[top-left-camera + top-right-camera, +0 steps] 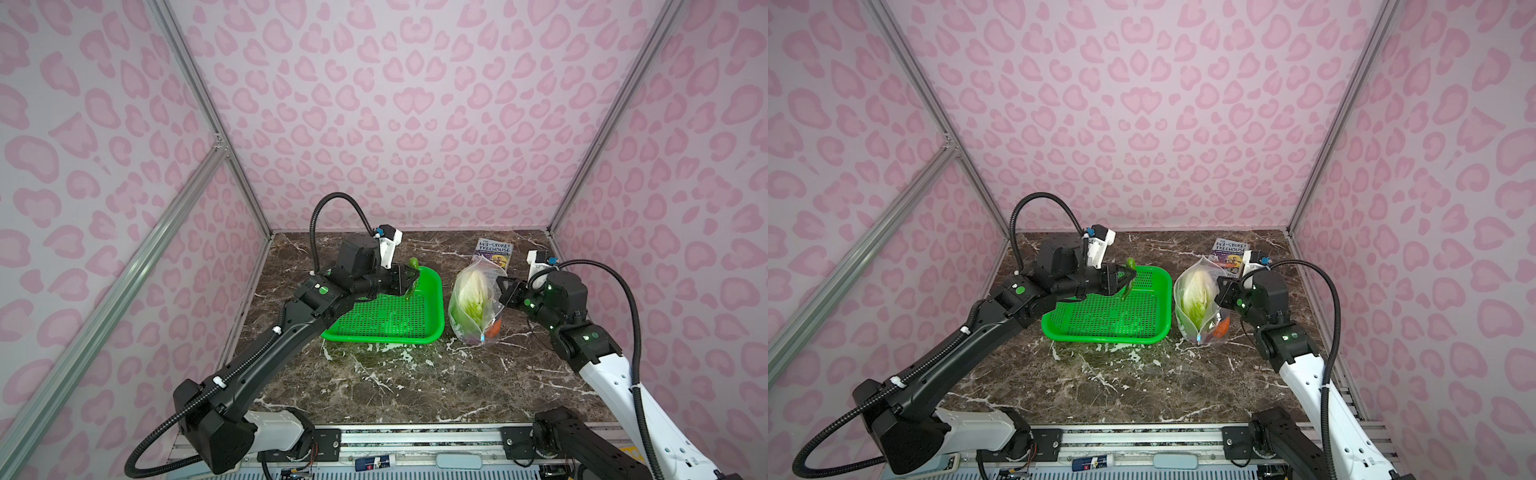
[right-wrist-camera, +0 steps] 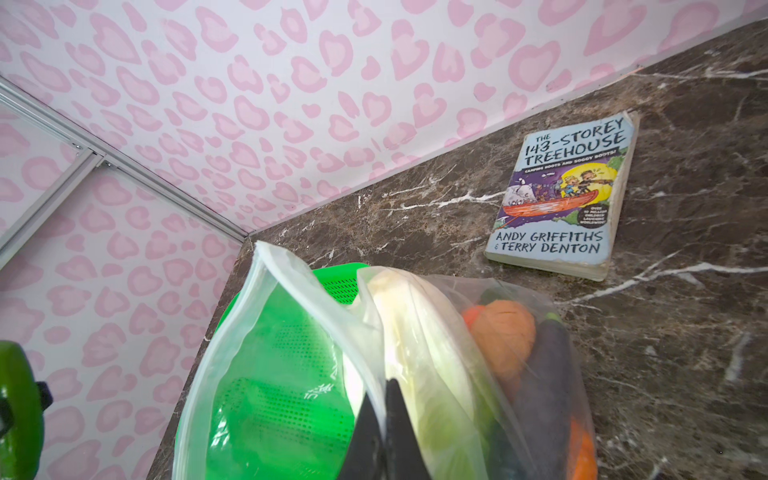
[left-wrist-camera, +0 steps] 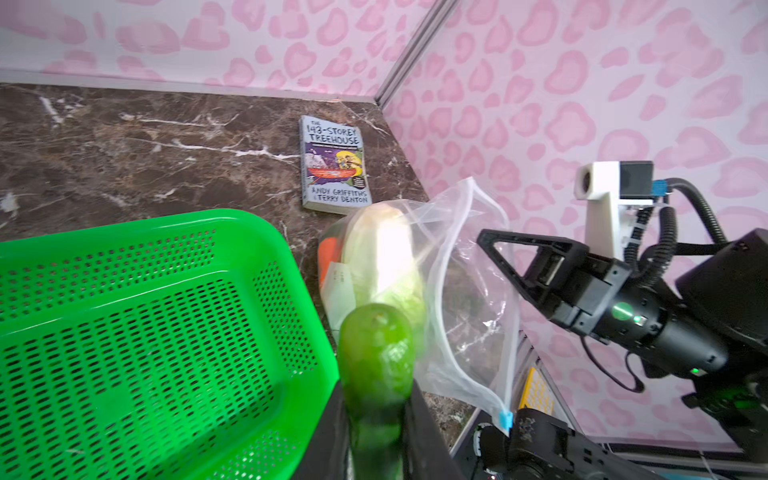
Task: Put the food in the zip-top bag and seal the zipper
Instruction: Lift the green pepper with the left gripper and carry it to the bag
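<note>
Clear plastic bag (image 1: 491,275) rests on marble table (image 1: 395,382) just right of green basket (image 1: 386,318), mouth open, cabbage (image 1: 471,291) plus orange and dark pieces inside. Your right gripper (image 1: 502,291) pinches bag's wall. Your left gripper (image 1: 409,280) clamps green vegetable (image 1: 413,263) over basket's far right corner. Blue slider (image 1: 482,338) at bag's near end. Book (image 1: 494,249) behind bag.

left gripper (image 1: 409,281) — clamped, raised | right gripper (image 1: 501,286) — pinched closed

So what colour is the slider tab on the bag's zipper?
Blue. The slider tab shows best in the left wrist view.
</note>
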`<control>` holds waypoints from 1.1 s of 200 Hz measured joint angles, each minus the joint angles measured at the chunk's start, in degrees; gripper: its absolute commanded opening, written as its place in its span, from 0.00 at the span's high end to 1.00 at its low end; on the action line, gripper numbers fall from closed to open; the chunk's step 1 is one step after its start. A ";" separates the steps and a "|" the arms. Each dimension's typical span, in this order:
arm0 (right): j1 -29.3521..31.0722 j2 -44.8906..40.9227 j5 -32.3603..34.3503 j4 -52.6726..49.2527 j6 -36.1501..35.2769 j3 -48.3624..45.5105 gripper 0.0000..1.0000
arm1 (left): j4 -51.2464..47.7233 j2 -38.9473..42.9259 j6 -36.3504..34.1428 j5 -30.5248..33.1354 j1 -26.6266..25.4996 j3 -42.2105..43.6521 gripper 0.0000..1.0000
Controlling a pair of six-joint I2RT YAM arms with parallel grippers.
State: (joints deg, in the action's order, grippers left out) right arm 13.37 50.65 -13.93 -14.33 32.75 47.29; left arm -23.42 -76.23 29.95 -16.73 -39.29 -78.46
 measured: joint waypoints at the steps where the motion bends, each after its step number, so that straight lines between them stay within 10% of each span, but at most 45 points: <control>1: -0.04 -0.07 0.00 -0.02 -0.09 -0.02 1.00 | 0.07 0.00 -0.02 0.00 -0.07 -0.04 0.84; 120: -1.01 -0.39 -1.60 2.89 0.09 -0.48 1.00 | 8.94 -20.33 -4.66 -5.20 -12.98 -18.58 0.86; 220: -1.01 -2.69 -2.58 3.96 0.90 -1.79 1.00 | 8.11 -29.99 -5.77 7.37 -16.28 -22.73 0.87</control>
State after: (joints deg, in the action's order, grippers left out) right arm 12.36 47.97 -16.51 -10.37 33.65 45.50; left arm -15.31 -106.21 24.18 -9.37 -55.57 -101.19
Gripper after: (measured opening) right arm 0.051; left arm 0.218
